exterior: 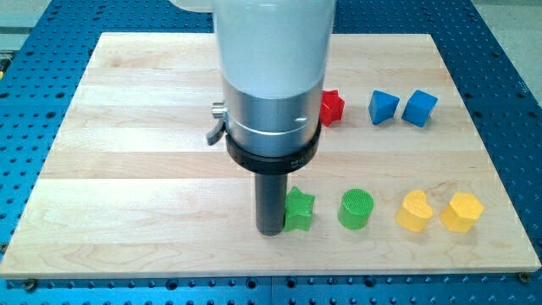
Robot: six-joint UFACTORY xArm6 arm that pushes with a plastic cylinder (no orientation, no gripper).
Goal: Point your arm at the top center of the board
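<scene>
My arm's white and silver body (271,76) fills the view's top centre, and the dark rod hangs below it. My tip (271,230) rests on the wooden board (135,152) near the view's bottom centre. It touches the left side of a green star block (299,210). A green cylinder (356,209) stands to the right of the star. A red star block (332,107) shows partly behind the arm's right side.
Two blue blocks (383,107) (419,108) sit at the view's upper right. Two yellow blocks (415,211) (461,211) sit at the lower right. A blue perforated table (34,85) surrounds the board.
</scene>
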